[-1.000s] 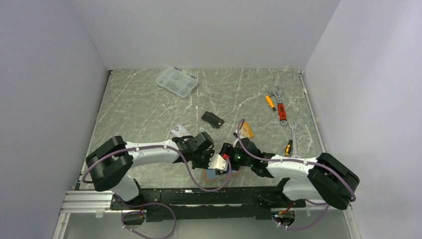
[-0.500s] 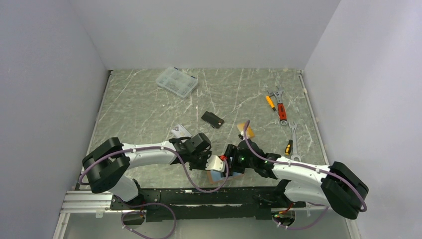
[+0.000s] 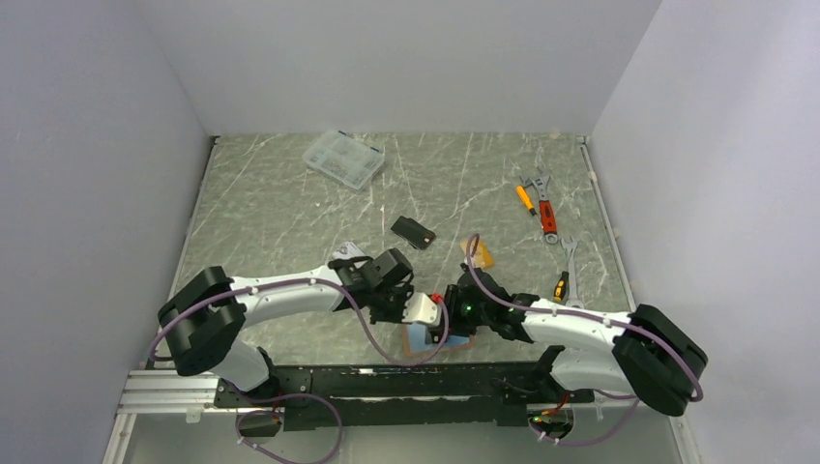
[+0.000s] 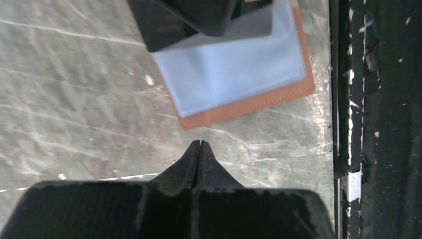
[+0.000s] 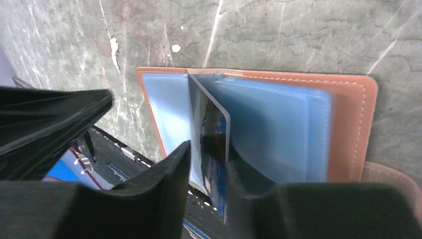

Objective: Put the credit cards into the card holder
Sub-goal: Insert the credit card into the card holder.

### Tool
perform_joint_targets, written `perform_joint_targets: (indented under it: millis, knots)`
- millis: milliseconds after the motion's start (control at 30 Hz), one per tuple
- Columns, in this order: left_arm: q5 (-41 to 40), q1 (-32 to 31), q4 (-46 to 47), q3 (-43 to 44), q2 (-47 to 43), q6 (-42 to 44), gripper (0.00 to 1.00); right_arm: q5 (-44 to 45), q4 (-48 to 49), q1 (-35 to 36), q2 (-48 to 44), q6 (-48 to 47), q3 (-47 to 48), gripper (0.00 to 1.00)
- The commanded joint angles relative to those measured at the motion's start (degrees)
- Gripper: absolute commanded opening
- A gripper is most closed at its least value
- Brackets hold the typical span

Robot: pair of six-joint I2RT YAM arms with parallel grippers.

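At the near edge of the bench (image 3: 290, 213), just beside the black rail (image 4: 383, 124) that carries the arm bases, the card holder (image 5: 348, 124) lies open and flat. Its brown leather side is down and its pale blue sleeves (image 5: 278, 124) face up. Its small closing tab (image 5: 393, 181) shows at one short edge.

The right pincer (image 5: 209, 164) stands over the holder and is part open around a greyish card (image 5: 214, 134) with dark and blue print. The card stands on its edge between the two fingers, and its far end reaches among the sleeves near the fold. Whether that end is inside a sleeve, I cannot tell.

The left pincer (image 4: 199, 145) is just beside the holder, a little off its stitched brown border and low above the bench. Its two fingertips are pressed together and nothing is between them. Seen from above, both pincers meet at the holder, in the middle between the two arms.

Farther out on the bench the black card (image 3: 413, 231) lies flat. The orange-gold card (image 3: 480, 255) lies to its right, near the cable of the right arm. A pale flat piece (image 3: 346, 253) shows beside the left arm; it is too small to name. At the far left lies a clear compartment box (image 3: 343, 159), and at the far right are some wrenches (image 3: 547, 215) and screwdrivers (image 3: 523, 198).
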Motion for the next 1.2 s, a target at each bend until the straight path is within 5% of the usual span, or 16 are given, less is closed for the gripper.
perform_joint_targets:
  millis: [0,67,200,333,733,1000,1167]
  knots:
    - [5.0,0.6,-6.2,7.4,-2.9,-1.7,0.00,0.0,-2.3,0.1,5.2,-1.0,-0.6,0.25]
    - [7.6,-0.8,-8.1,8.6,-2.6,-2.5,0.00,-0.6,-2.5,0.1,6.3,-1.3,0.2,0.27]
    - [8.5,-5.4,-7.9,7.2,-0.1,-1.7,0.00,-0.9,-5.1,0.1,5.8,-2.0,1.0,0.48]
    - [7.7,-6.5,-4.2,5.7,3.0,-1.4,0.00,0.1,-8.5,0.1,2.9,-2.2,2.0,0.52]
    - [-0.2,-8.3,0.3,1.7,5.6,0.5,0.00,-7.5,-5.3,-4.1,-2.4,-2.4,-1.1,0.53]
    - [-2.3,-8.3,1.3,0.7,6.4,1.0,0.00,-6.4,-15.2,-5.1,-6.4,-5.5,3.0,0.58]
    - [-3.6,-8.1,2.1,0.1,5.0,1.0,0.00,-6.6,-15.7,-5.7,-9.4,-4.8,3.1,0.51]
